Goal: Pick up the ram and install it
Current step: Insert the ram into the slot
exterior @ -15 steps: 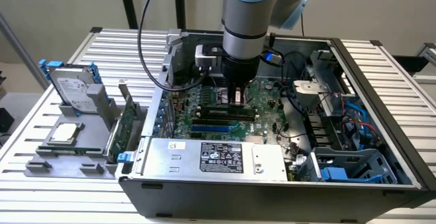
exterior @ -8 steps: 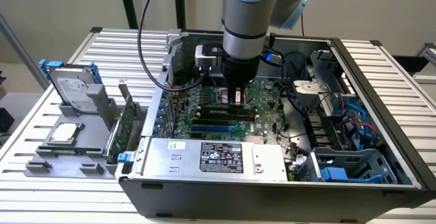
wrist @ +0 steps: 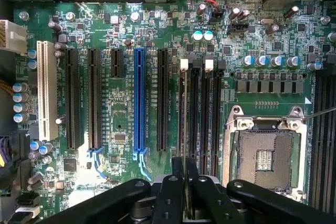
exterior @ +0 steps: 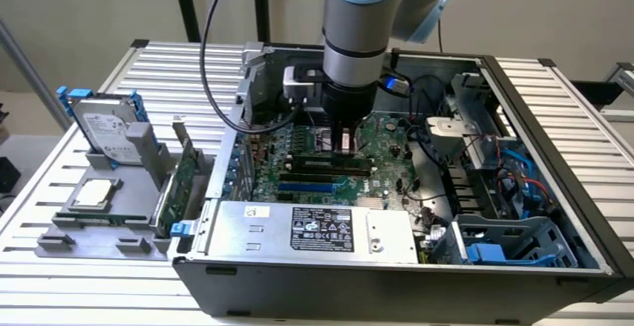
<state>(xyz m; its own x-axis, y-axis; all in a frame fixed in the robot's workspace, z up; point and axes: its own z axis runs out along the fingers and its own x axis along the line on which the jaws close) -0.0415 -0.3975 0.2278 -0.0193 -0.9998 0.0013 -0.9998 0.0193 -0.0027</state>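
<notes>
In the exterior view, the hand (exterior: 343,142) reaches down inside the open computer case (exterior: 554,192), over the motherboard (exterior: 387,137). In the wrist view, the hand (wrist: 185,179) is clenched on the ram (wrist: 184,114), edge-on, standing in a memory slot (wrist: 184,106).

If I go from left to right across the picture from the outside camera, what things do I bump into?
Silver hard drive in a blue frame → square silver processor chip on the grey stand → upright green card with a metal bracket → the robot's tool over the green motherboard → blue plastic drive cage in the black computer case.
</notes>
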